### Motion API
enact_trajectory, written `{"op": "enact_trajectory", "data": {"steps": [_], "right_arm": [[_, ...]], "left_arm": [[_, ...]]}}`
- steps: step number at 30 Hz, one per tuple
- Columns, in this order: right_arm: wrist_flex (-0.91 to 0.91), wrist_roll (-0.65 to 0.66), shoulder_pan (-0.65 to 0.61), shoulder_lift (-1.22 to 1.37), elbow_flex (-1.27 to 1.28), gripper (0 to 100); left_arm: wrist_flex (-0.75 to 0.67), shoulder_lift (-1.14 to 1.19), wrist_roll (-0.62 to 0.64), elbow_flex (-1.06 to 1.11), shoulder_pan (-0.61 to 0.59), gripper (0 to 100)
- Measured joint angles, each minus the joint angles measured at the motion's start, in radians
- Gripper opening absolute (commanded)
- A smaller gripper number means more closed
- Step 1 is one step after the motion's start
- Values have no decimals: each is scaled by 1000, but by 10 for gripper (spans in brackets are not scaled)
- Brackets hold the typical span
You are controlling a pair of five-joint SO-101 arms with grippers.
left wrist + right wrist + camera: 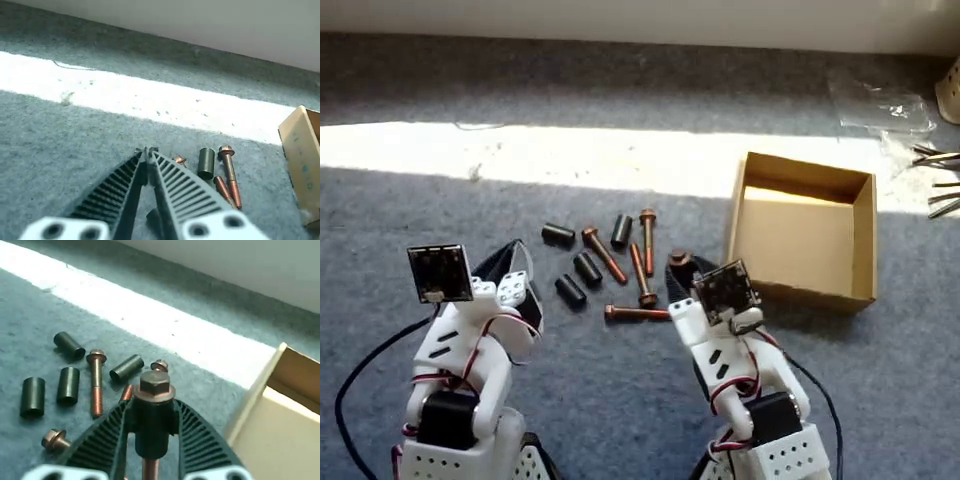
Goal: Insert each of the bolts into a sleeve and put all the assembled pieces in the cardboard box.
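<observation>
High cam looks down from above and behind the left gripper [148,150] and right gripper [152,405]. Each wrist cam rides close behind its own gripper, facing forward. All three share the bolts [640,272] and cardboard box [805,235] ahead.

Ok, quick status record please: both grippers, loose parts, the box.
left gripper: shut, empty
right gripper: shut on black cylindrical sleeve with copper-coloured hex-head bolt seated in it
loose sleeves: four, on grey carpet
loose bolts: four, among them
brown cardboard box: empty
</observation>
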Motion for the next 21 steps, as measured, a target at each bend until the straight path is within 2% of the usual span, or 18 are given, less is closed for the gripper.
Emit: {"op": "enact_trajectory", "data": {"steps": [4, 7, 9, 14, 17, 21], "right_arm": [[143, 0, 115, -2, -167, 3], [167, 0, 189, -3, -250, 3], [170, 0, 227, -3, -265, 3], [170, 41, 267, -3, -265, 3], [170, 72, 272, 34, -265, 3], [170, 84, 292, 206, -318, 3]], "left_arm": [[-55, 0, 0, 51, -2, 21], [-98, 0, -17, 86, -18, 21], [-132, 0, -71, 109, -49, 21], [-201, 2, -201, 180, -87, 20], [-209, 2, -221, 184, -84, 18], [-212, 2, -226, 184, -95, 18]]}}
